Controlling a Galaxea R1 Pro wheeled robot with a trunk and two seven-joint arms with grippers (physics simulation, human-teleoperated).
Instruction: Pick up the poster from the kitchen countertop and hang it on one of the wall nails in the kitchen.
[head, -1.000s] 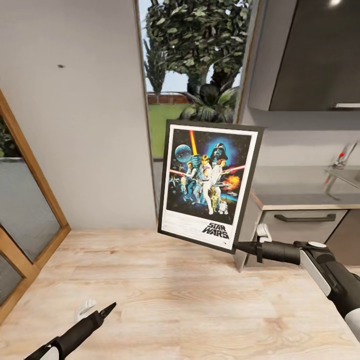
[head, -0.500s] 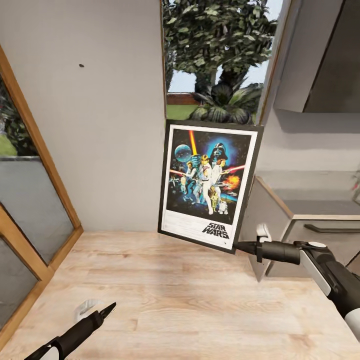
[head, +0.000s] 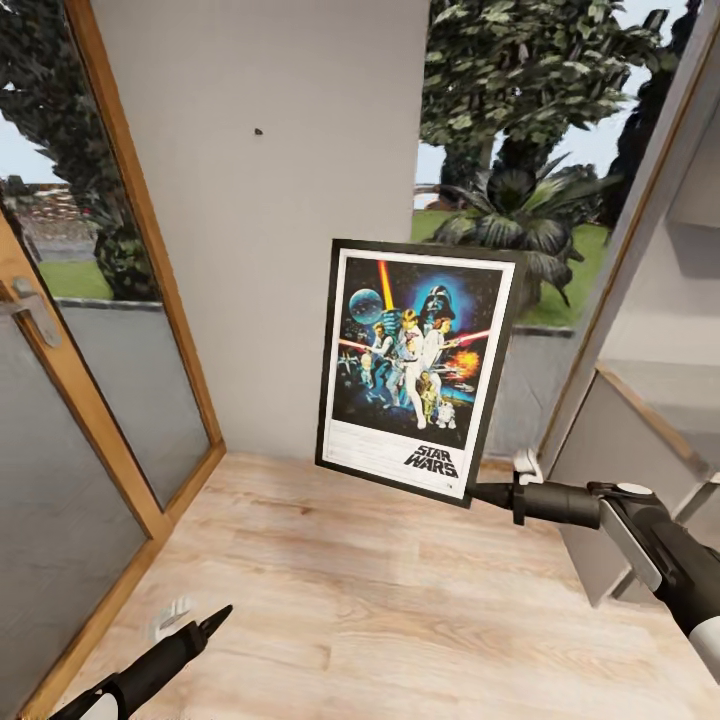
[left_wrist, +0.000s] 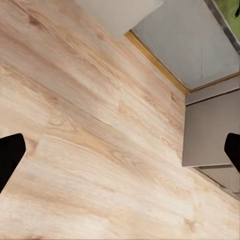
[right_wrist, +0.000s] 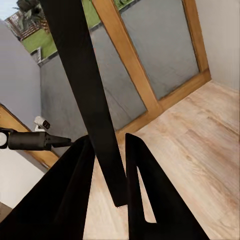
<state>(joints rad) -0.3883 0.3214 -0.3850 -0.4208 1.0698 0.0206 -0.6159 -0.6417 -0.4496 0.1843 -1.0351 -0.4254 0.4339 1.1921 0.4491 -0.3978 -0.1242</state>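
**Poster held by one corner, wall nail ahead and to the left**

At the far left, a glazed door (head: 60, 400) in a pale wooden frame runs along the wood floor (head: 380, 600). Low and near on that side, the left gripper (head: 205, 628) hangs idle over the planks. In the left wrist view its two fingers (left_wrist: 10, 155) stand wide apart with nothing but floor between them.

Further right, on the grey wall (head: 270, 250) facing the robot, a small dark nail (head: 258, 131) sits high up, above and left of the poster's top edge.

The poster (head: 415, 365) is in the air at the middle of the scene, nearly upright and leaning slightly, its picture side toward the head camera. The right gripper (head: 478, 492) pinches it at the lower right corner; in the right wrist view the thin black frame edge passes between the two fingers (right_wrist: 80, 185), which are pressed against it.

It looks like a light, stiff, flat panel. Held at one bottom corner, it will likely tend to swing or pivot in the grip, so slow moves seem wise. A hold nearer mid-edge would steady it.

At the far right, a pale cabinet side (head: 620, 480) stands near the arm.
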